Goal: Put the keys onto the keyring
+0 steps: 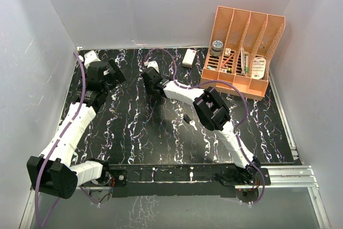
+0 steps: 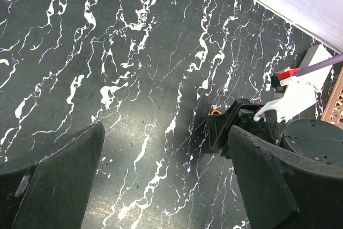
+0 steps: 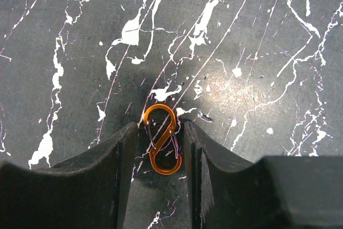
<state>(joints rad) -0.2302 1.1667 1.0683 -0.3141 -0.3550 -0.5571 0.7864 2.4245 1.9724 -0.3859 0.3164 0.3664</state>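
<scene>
**Right pincer bracketing keyring, 0 keys on it**

Top view: right gripper was down at the far-middle of the table, and left gripper sat near it to the left. The black-headed key lay loose beside the right forearm, well apart from both grippers. We couldn't find the red-headed key. The white box was at the far edge, not involved.

Left wrist view: left gripper was spread wide with nothing between the fingers. It faced the right gripper, where an orange sliver of the keyring showed at the tips.

Right wrist view: the keyring, an S-shaped orange clip, lay flat on the table between the fingers of the right gripper. The jaws were narrowly apart with a thin gap on each side, so we judged it not yet pinched.

Risks as we saw them:
- The clip is thin and flat, so closing could ride over it or squirt it out sideways.
- Squeezing across the wire gates could hold them shut and block threading.
- The right forearm was beside the key, so a sweep could knock it away.
</scene>
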